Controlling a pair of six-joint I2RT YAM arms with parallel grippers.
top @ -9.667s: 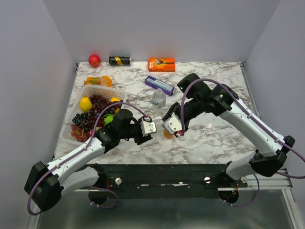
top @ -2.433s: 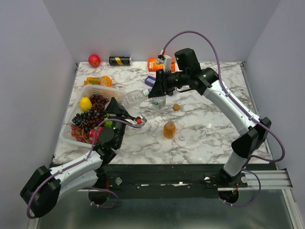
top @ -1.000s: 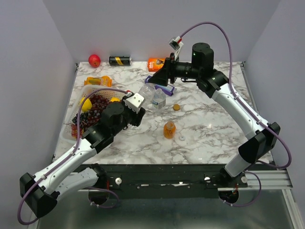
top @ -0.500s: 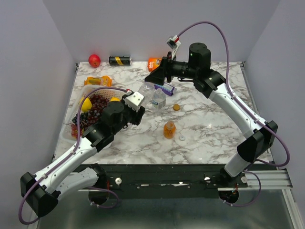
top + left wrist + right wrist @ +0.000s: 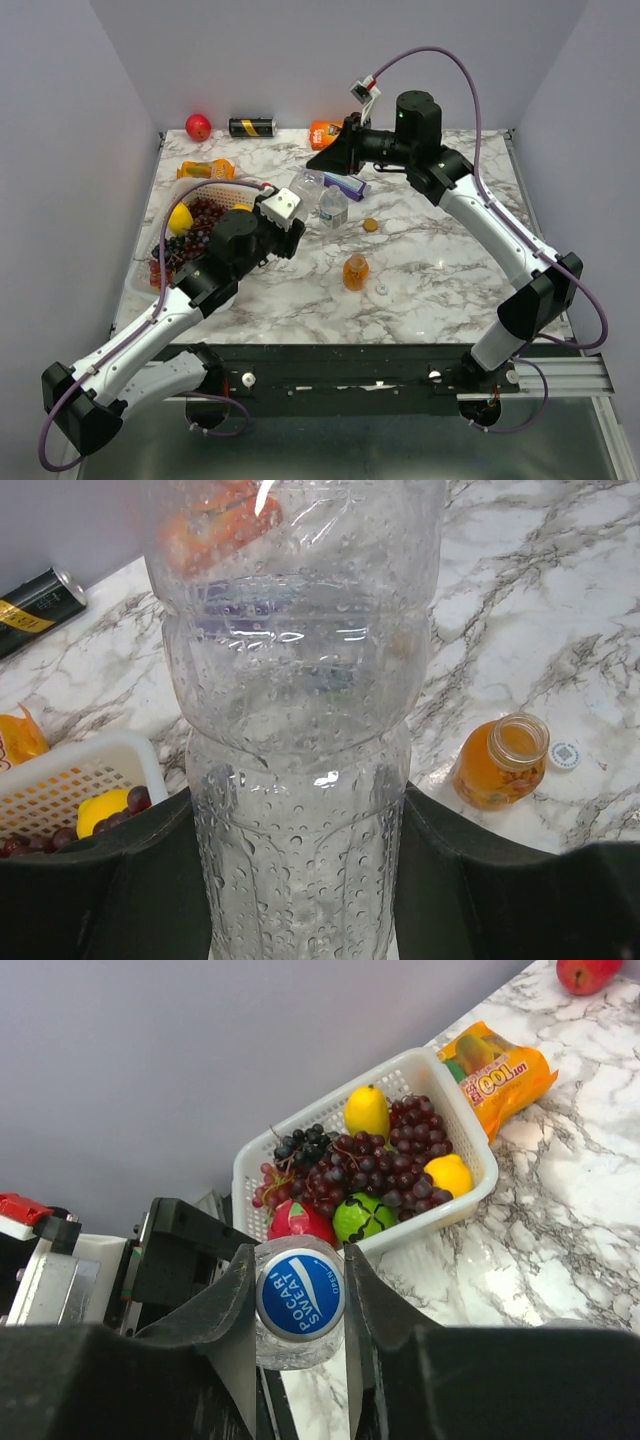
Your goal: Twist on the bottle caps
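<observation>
well, clear ribbed bottle (image 5: 300, 810) — droplets inside, blue cap (image 5: 300, 1293) in right hand (image 5: 300, 1306)

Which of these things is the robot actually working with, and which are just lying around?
In the job: held clear bottle, blue cap, labelled bottle, orange bottle, orange cap, white cap.
Lying about: fruit basket, apple, black can, orange box, purple packet, snack bag.

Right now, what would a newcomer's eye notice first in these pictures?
The clear plastic bottle held in mid-air near the centre: the left end effector grips its body while the right end effector pinches the round blue plastic cap on its mouth. Then the white plastic basket of colourful fruit, at the left.
</observation>
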